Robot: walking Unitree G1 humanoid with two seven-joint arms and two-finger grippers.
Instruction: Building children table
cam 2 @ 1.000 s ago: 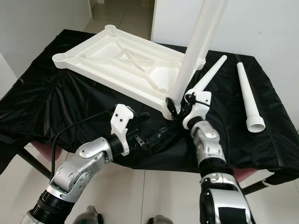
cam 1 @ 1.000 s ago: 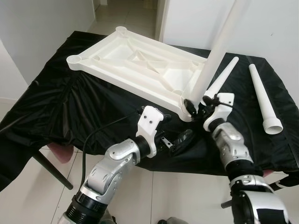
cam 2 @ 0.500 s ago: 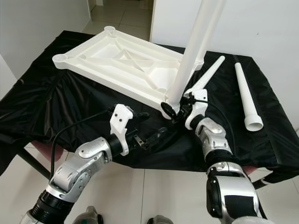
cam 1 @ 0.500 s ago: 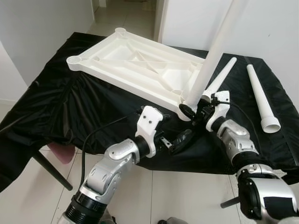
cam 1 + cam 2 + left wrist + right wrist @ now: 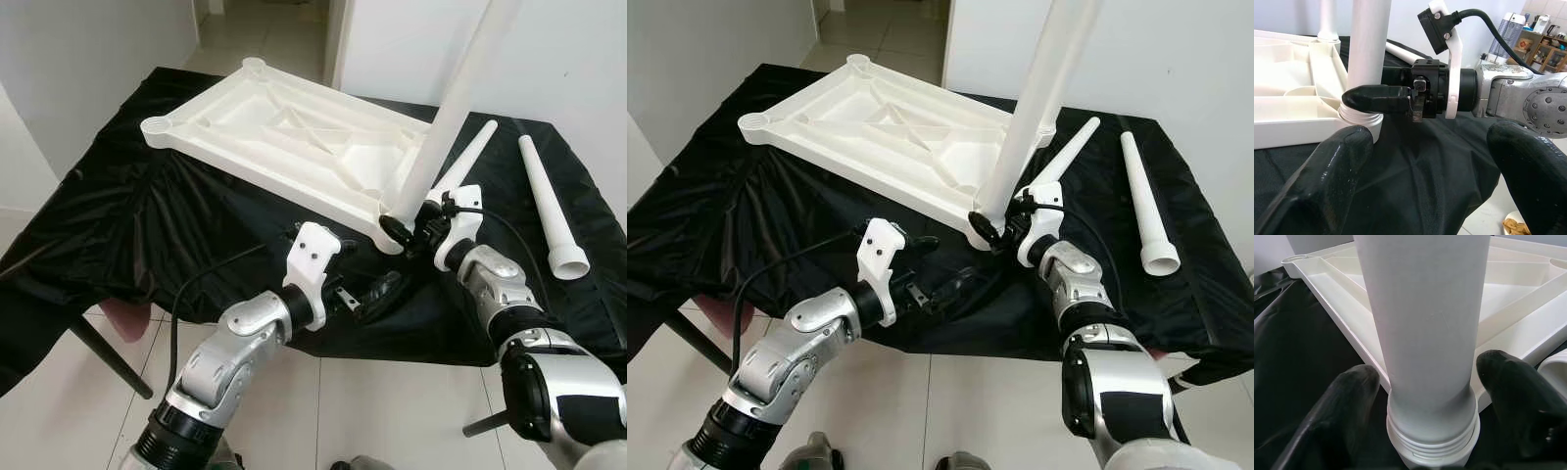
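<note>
Seating the first leg (image 5: 446, 108) upright in the near corner socket of the upturned tabletop (image 5: 294, 137) on the black cloth (image 5: 147, 225). Right gripper (image 5: 404, 232) straddles its threaded base, fingers spread and not visibly touching; left gripper (image 5: 377, 294) hovers nearby, released. Next, by judgement: clamp and twist until threads vanish.

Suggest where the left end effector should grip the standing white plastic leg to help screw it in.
Probably low on the standing white plastic leg, just above its threaded collar, coming in level from the robot's left, opposite the right end effector, whose fingers straddle the base without visibly touching. The shaft is round and widens toward the base, so the fingers should close across its width. The left end effector is open and near.
</note>
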